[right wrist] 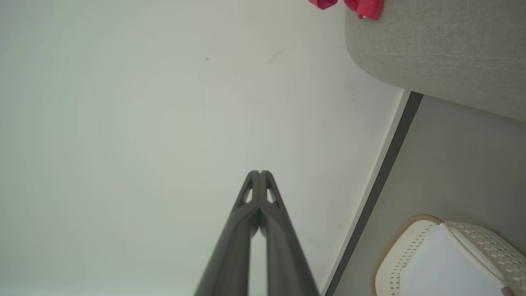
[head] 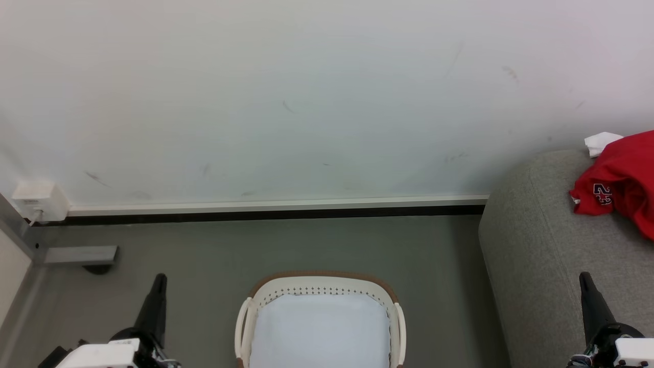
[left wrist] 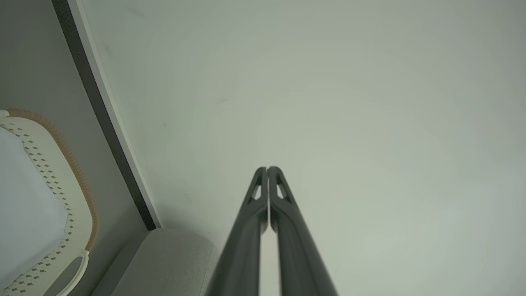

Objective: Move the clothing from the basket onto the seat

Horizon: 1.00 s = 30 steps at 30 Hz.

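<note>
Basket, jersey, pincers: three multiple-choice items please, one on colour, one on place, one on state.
1. What colour is the rim of the basket?
A brown
B blue
C black

2. Where does the red jersey lie?
A inside the basket
B on the grey sofa
C draped over the basket's rim

3. How do the left pincer and right pincer stand?
A both open
B both shut
C one open, one shut on cloth

Key:
1 A, a brown woven band tops the cream wall.
2 B, it is heaped on the sofa.
3 B, each wrist view shows fingers pressed together, holding nothing.
</note>
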Motion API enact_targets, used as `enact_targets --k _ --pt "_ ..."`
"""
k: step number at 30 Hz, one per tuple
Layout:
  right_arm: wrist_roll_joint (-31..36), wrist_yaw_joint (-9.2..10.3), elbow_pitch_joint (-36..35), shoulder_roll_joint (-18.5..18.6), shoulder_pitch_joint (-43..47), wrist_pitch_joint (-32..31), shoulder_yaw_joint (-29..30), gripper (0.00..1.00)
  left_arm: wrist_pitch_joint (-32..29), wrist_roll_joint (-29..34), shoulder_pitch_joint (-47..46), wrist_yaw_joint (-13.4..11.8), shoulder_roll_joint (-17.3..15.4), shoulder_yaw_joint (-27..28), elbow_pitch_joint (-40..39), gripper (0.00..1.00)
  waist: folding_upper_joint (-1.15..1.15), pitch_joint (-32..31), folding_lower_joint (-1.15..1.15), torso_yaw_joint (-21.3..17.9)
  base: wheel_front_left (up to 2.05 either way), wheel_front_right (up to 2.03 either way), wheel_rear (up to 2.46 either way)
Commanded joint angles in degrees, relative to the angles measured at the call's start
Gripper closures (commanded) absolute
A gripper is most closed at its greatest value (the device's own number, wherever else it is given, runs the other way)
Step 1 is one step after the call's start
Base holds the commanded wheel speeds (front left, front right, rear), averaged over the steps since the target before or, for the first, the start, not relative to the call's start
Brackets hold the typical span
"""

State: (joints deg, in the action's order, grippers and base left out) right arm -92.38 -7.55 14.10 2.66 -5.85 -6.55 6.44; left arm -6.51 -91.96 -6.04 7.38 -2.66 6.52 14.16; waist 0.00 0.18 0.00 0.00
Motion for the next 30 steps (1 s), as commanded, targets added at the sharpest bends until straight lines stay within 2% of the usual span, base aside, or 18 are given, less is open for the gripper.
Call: enact_targets --k 1,30 --pt "-0.08 0.12 -0.24 0.41 -0.71 -0.17 0.23 1.00 -0.26 -0.83 -0.48 0.23 -0.41 0.06 -0.18 1.00 0.00 0.00 0.00 0.00 0.00 0.00 0.00" --pt "-0.08 0.12 -0.24 0.40 -0.71 -0.16 0.23 1.00 -0.25 -0.83 -0.47 0.23 -0.41 0.07 -0.18 1.00 0.00 0.00 0.00 0.00 0.00 0.00 0.00"
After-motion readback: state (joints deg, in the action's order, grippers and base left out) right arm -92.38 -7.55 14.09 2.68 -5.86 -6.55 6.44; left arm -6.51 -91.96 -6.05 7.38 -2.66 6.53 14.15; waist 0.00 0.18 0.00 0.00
